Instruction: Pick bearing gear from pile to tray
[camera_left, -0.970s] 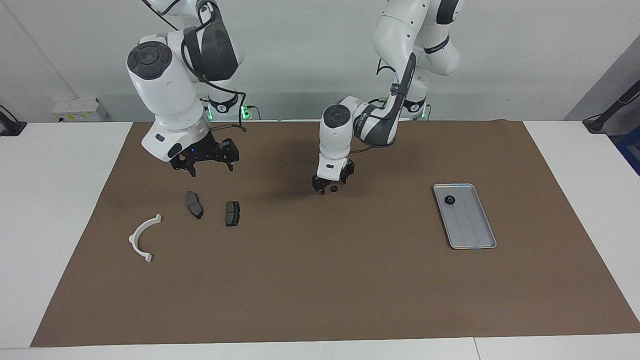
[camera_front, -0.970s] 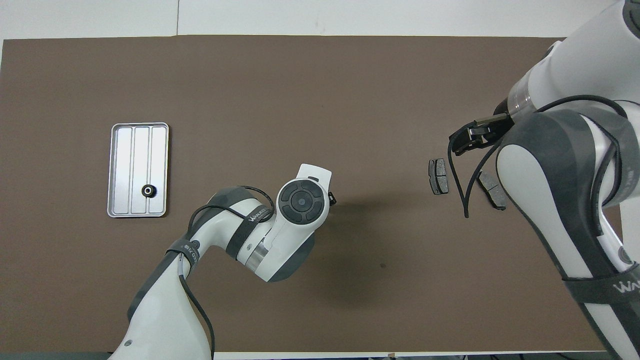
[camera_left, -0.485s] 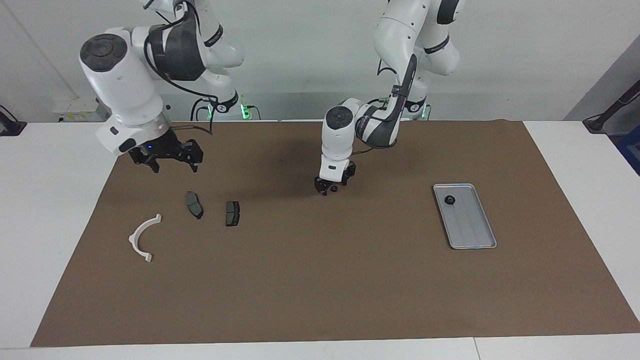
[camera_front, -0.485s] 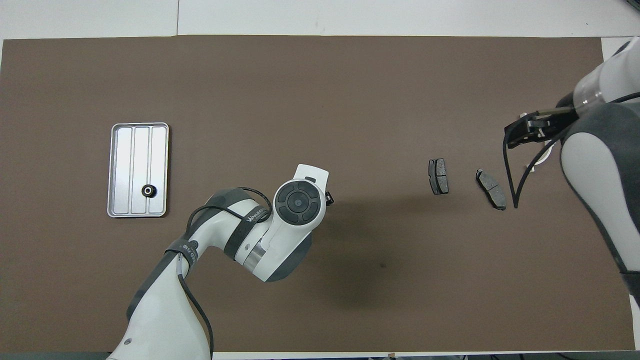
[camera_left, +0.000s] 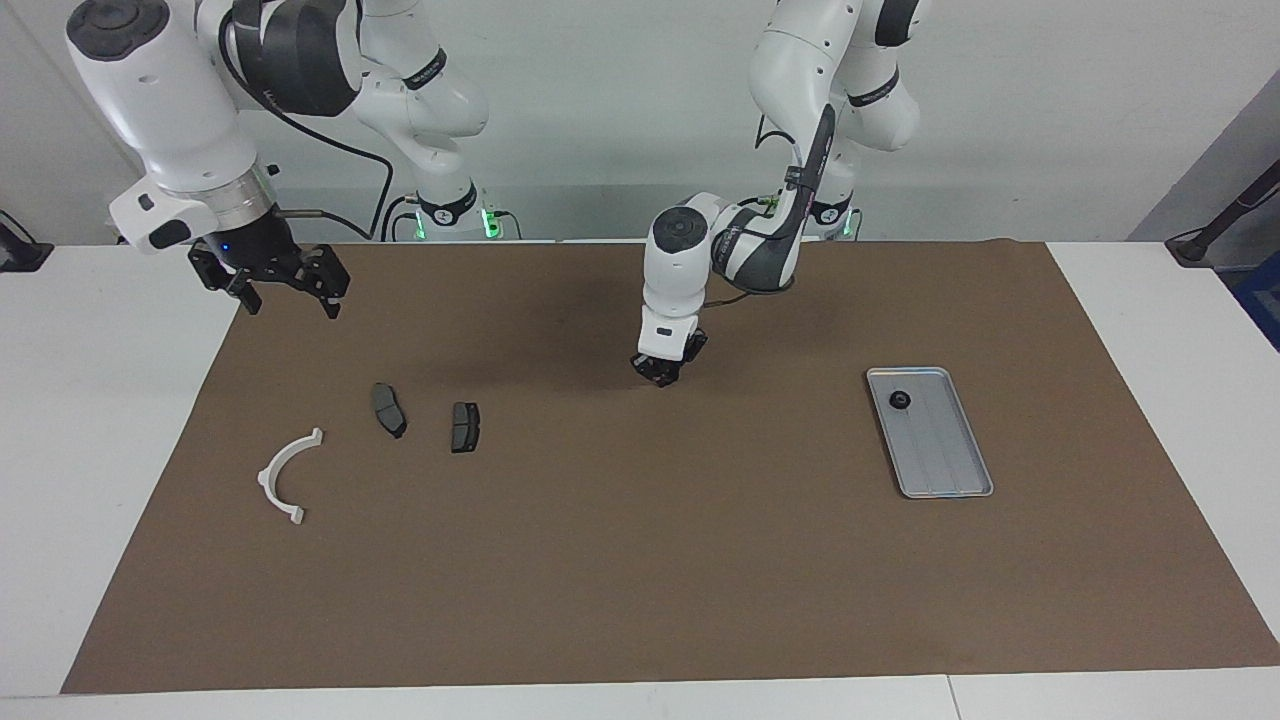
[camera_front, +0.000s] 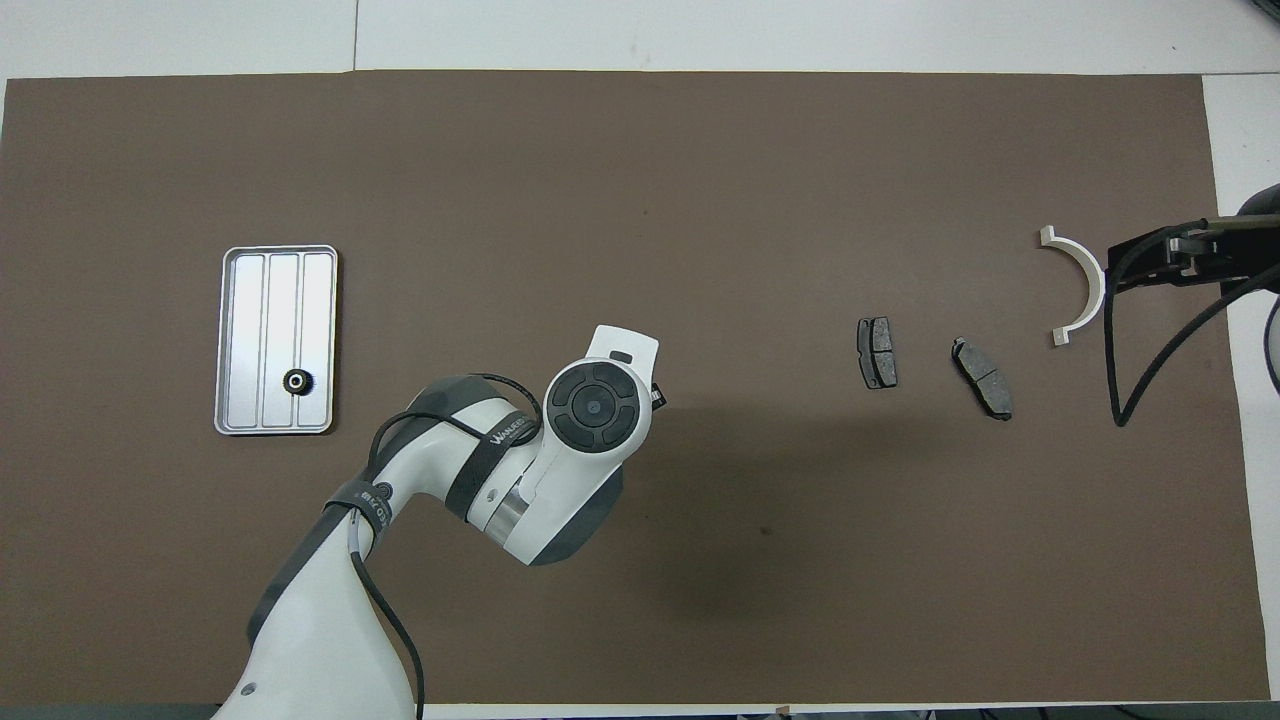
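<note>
The right gripper (camera_left: 285, 293) hangs raised over the mat's edge at its own end of the table, fingers spread, holding nothing; this arm is still drawing back. Below it, toward the table's middle, lie the white plastic arc (camera_left: 285, 475) and two dark brake pads (camera_left: 389, 410).

At the middle, the left gripper (camera_left: 662, 375) is down at the brown mat (camera_left: 640, 560), fingertips pinched together; a bearing gear between them is likely but cannot be seen. Toward this arm's end, well apart from it, sits the silver tray (camera_left: 945, 470), one small black gear (camera_left: 900, 401) already in it.

Such a gear looks tiny, rigid and light, apt to roll; pinching across its rim seems best.

The left arm's sleeve carries white lettering, too small to read.
</note>
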